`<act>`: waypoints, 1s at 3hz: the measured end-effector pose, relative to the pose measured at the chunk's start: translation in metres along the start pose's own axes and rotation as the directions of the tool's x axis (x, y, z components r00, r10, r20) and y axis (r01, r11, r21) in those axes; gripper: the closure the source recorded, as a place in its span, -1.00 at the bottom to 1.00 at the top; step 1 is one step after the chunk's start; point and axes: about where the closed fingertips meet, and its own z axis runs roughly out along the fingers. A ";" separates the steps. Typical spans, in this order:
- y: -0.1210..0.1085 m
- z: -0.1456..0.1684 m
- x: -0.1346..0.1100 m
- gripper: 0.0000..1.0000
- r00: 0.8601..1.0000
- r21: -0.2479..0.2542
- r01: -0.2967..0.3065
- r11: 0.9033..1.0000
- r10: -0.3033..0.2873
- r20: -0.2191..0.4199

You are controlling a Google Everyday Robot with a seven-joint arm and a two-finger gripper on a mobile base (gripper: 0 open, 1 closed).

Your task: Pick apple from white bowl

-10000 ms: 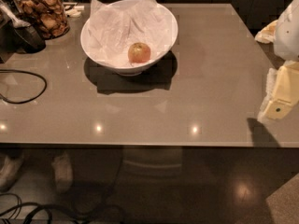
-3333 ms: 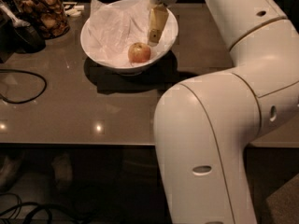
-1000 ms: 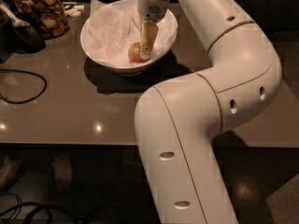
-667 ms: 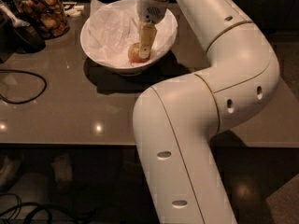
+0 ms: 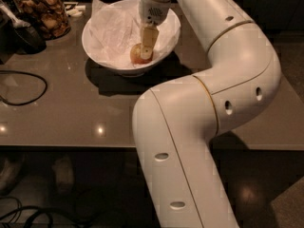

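The white bowl (image 5: 88,41) stands on the grey table at the back, left of centre, lined with crumpled white paper (image 5: 111,28). The small yellowish-red apple (image 5: 136,56) lies at the bowl's bottom, partly covered by the gripper. My gripper (image 5: 146,51) reaches straight down into the bowl and sits right at the apple, touching or overlapping its right side. The big white arm (image 5: 199,108) fills the middle and right of the view.
A glass jar of brown snacks (image 5: 43,11) stands at the back left, with a dark object (image 5: 23,34) next to it. A black cable (image 5: 26,90) loops on the table's left. The table's front edge (image 5: 71,146) runs across, floor below.
The arm has swung in from the right, over the table, and the gripper has come down into the bowl onto the apple. Over the last second it has barely moved.
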 end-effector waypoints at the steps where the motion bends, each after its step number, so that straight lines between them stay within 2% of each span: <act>1: -0.001 0.002 0.000 -0.43 1.000 -0.004 -0.001 1.000 0.001 -0.001; 3: -0.001 0.015 0.002 -0.46 1.000 -0.028 -0.003 1.000 0.002 0.000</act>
